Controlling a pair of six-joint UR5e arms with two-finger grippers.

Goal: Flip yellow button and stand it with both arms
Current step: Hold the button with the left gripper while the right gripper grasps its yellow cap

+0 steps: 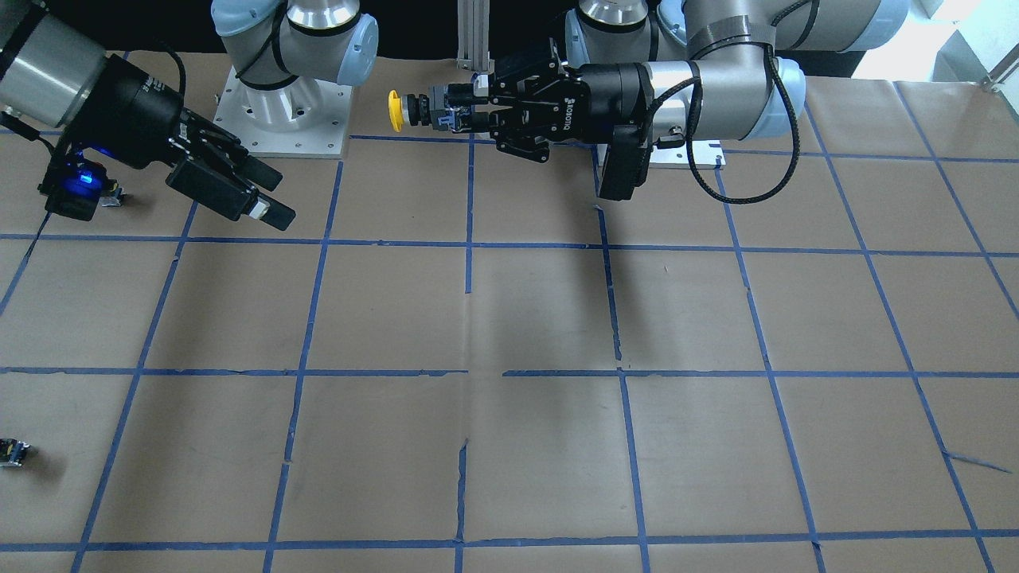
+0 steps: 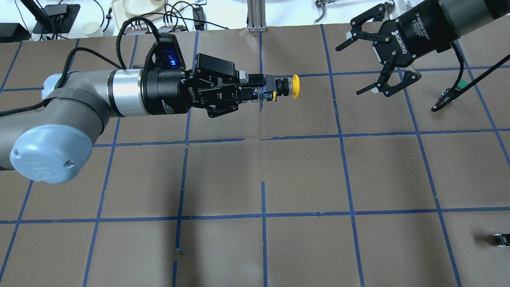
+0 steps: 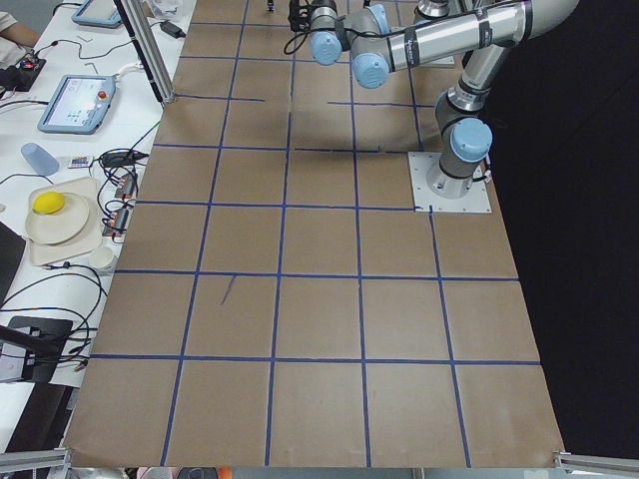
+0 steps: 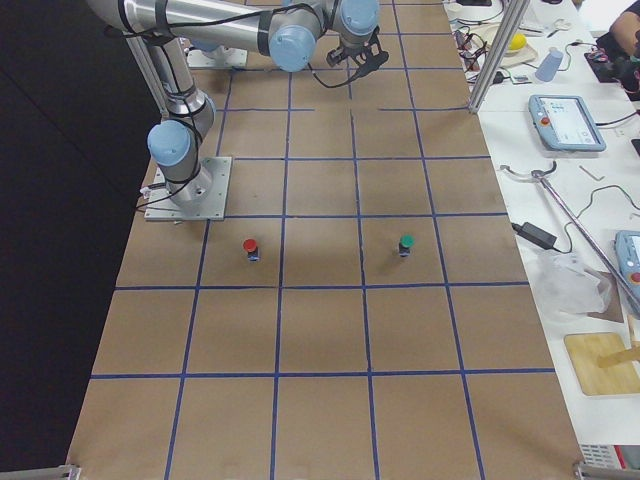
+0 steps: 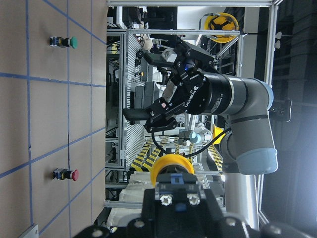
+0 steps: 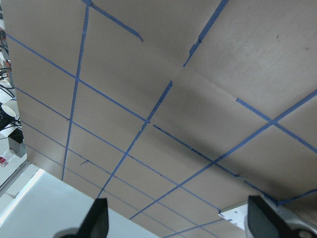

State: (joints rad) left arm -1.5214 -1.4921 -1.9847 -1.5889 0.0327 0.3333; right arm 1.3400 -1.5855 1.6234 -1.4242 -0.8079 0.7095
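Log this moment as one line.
left gripper: shut on yellow button, cap sideways, aloft | right gripper: open, empty | button: not yet stood

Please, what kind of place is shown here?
Probably a robotics lab: the left arm and the right arm stand at a table with a blue tape grid, and teach pendants lie on a side bench.

You see the yellow button (image 2: 293, 86) held clear above the worktop (image 2: 303, 171), lying sideways, its round yellow cap pointing away from the left gripper (image 2: 261, 91). That gripper's fingers (image 2: 253, 75) clamp its base end. The right gripper (image 2: 352, 65) hangs apart, fingers spread wide.
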